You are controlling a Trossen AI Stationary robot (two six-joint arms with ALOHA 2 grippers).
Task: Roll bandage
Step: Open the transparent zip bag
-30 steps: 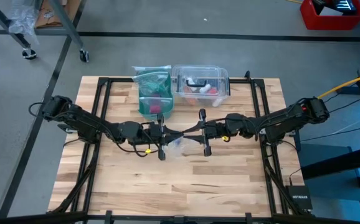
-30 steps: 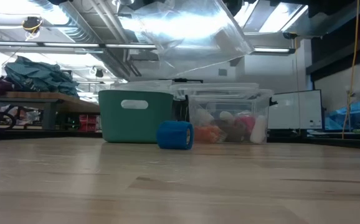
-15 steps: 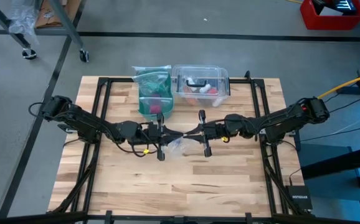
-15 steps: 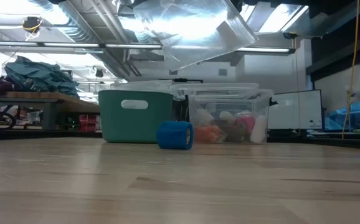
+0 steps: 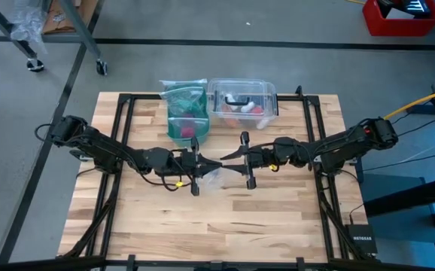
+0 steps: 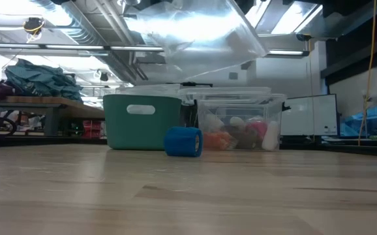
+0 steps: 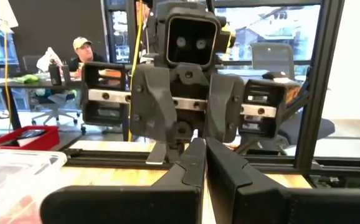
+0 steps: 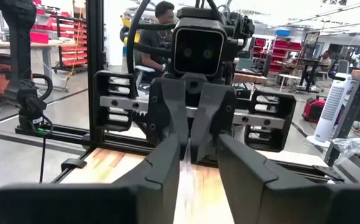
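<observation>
Bandage [image 6: 183, 141]: bright blue roll. Bin [image 6: 141, 121] left of it: teal green with a pale oval patch on its front. Clear plastic box [image 6: 239, 123] right of the bandage: see-through, contents white, orange and pink-red. Clear bag [image 6: 198, 36] above: transparent, glinting white. Table [image 5: 225, 218]: light wood planks, pale and tan streaks. Both arms, left gripper [image 5: 196, 162] and right gripper [image 5: 237, 157]: black. Floor around the table: grey. Far right crate [image 5: 400, 16]: red. Cable [image 5: 413, 103] at right: yellow.

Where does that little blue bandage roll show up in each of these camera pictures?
High view: I cannot pick it out.
Low view: the bandage stands centre, before the teal bin.
Left wrist view: not in it.
Right wrist view: not in it.
Shared landmark: the clear plastic box, in high and low views.
</observation>
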